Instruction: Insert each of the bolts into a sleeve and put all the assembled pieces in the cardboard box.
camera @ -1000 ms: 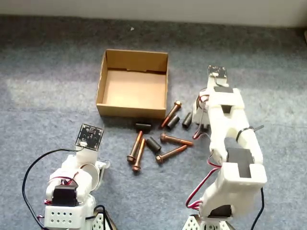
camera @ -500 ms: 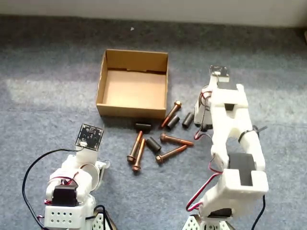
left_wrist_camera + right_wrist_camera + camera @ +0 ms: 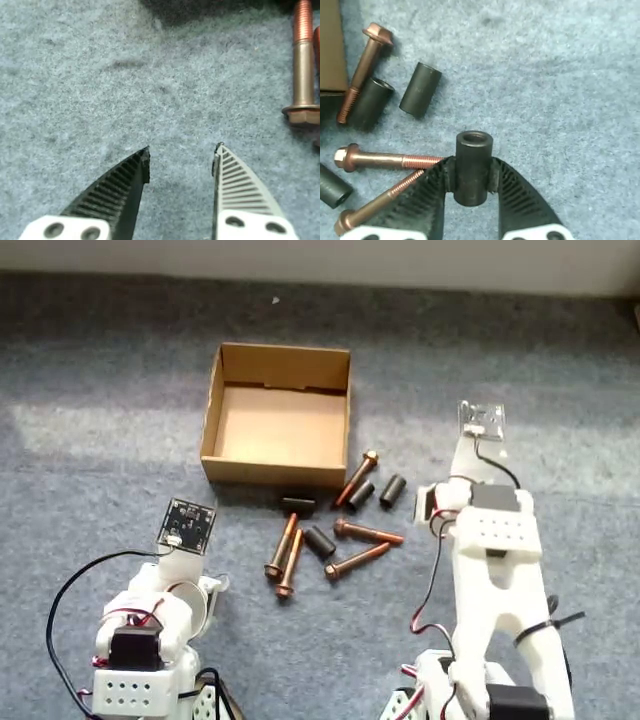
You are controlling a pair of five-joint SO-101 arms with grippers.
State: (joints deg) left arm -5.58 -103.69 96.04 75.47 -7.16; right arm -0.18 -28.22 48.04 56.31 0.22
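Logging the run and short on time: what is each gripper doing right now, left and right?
Left gripper: open, holding nothing.
Right gripper: closed on a black sleeve.

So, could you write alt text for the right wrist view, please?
The right gripper holds a black sleeve between its fingers, over grey carpet. Beyond it lie three bolts and loose sleeves, near the box.

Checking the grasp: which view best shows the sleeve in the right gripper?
The right wrist view: the black sleeve sits clamped in the right gripper, its bore visible. In the high view the right arm covers that spot; the left wrist view faces carpet and a bolt.
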